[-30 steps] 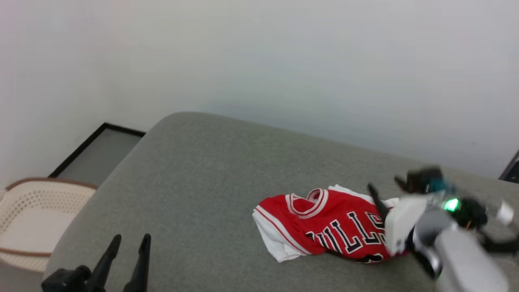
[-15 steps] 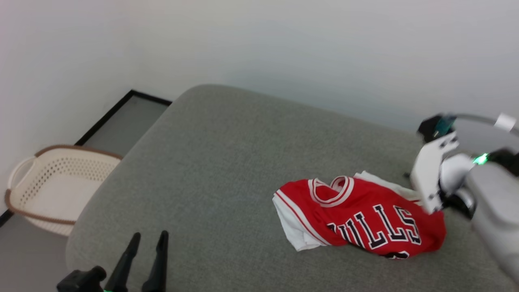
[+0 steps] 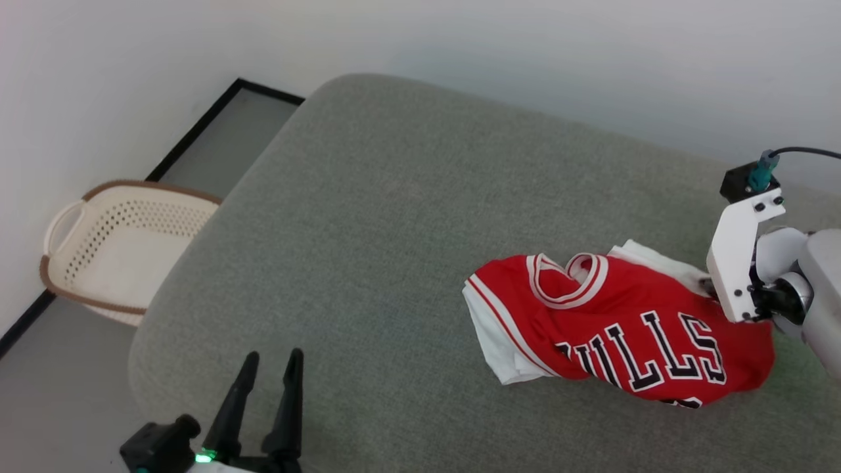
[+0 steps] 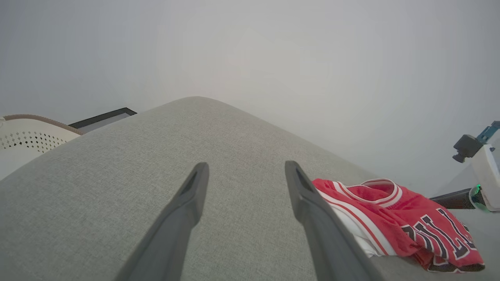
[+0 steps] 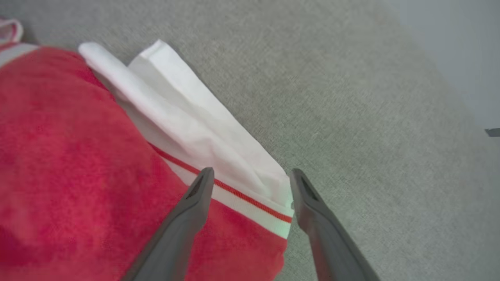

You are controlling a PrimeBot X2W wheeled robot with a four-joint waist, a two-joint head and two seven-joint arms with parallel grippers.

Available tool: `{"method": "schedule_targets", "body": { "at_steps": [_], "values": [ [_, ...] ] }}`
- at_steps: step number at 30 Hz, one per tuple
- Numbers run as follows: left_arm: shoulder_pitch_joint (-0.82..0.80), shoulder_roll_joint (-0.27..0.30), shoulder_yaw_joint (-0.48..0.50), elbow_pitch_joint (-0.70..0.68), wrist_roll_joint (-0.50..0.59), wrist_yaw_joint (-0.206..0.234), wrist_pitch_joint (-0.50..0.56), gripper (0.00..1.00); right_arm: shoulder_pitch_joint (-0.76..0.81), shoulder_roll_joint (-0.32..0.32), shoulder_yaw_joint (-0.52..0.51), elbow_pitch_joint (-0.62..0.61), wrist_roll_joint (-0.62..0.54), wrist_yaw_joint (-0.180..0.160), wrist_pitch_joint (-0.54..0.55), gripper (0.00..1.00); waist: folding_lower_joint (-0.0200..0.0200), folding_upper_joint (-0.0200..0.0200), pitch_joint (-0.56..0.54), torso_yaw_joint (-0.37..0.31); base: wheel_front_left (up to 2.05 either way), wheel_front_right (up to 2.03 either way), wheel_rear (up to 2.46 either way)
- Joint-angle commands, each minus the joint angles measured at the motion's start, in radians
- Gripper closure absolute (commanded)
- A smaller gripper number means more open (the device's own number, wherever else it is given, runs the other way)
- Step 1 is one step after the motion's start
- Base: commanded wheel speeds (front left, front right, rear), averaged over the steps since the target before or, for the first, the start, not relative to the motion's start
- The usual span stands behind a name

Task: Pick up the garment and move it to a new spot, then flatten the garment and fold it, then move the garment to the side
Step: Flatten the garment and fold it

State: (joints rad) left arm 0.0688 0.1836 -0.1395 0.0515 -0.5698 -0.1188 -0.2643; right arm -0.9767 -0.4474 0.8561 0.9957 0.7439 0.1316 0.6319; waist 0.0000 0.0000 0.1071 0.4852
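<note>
The garment (image 3: 624,328) lies crumpled on the right part of a grey cushioned surface (image 3: 394,197), chest side up, with its black lettering (image 3: 650,348) partly folded under at the near edge. The striped neck trim (image 3: 565,282) faces the far side. It looks like thin, light knit: soft, limp and sure to sag and bunch wherever it is lifted. It is not fragile, though the smooth fabric may slip from a shallow pinch. A good hold is likely a doubled edge, such as the sleeve hem or the shoulder seam, where the cloth is thicker. For flattening, two corners taken well apart would serve better than one point.

The right hand (image 5: 252,173) is at the garment's far right side. Its jaws stand wide and straddle the trimmed end of a white sleeve (image 5: 187,117), closed on nothing. Whether the fingertips press on the cloth I cannot tell. The left hand (image 3: 274,355) hangs over the near left part of the surface, jaws wide and empty, well apart from the garment.

Count: one garment with two white sleeves showing, two hands, and one perforated cream basket (image 3: 151,184) on the floor (image 3: 66,394) beyond the surface's left end.
</note>
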Motion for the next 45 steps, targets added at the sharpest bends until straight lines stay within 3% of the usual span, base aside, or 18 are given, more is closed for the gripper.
{"method": "schedule_targets", "body": {
  "at_steps": [1,12,13,14,26,45],
  "values": [
    [-0.018,-0.011,0.001,0.002,0.011,-0.007,0.000,0.00,0.003,-0.004,0.021,0.004,0.020,-0.002,0.013,0.00,0.0000,0.0000,0.038,0.016,-0.06,-0.06,-0.06],
    [-0.068,-0.050,-0.033,0.006,0.011,-0.012,0.000,0.00,0.018,0.007,0.082,0.088,0.071,-0.002,-0.058,0.00,0.0000,0.0000,0.089,0.031,-0.06,-0.06,-0.06],
    [-0.070,-0.052,-0.036,0.007,0.008,-0.012,0.000,0.00,0.020,0.009,0.084,0.101,0.075,-0.002,-0.066,0.24,0.0000,0.0000,0.092,0.032,-0.08,-0.08,-0.08],
    [-0.072,-0.053,-0.039,0.007,0.008,-0.012,0.000,0.00,0.020,0.009,0.086,0.114,0.075,-0.002,-0.075,1.00,0.0000,0.0000,0.094,0.033,-0.06,-0.06,-0.06],
    [-0.074,-0.020,-0.056,0.028,-0.003,-0.013,0.000,0.00,-0.053,-0.001,0.073,0.229,0.088,-0.002,-0.158,1.00,0.0000,0.0000,0.039,0.018,-0.01,-0.01,-0.01],
    [-0.127,0.055,-0.168,0.091,-0.041,-0.013,0.000,0.00,0.067,-0.155,0.002,0.294,0.140,-0.002,-0.165,1.00,0.0000,0.0000,-0.026,-0.028,0.00,0.00,0.00]
  ]
}}
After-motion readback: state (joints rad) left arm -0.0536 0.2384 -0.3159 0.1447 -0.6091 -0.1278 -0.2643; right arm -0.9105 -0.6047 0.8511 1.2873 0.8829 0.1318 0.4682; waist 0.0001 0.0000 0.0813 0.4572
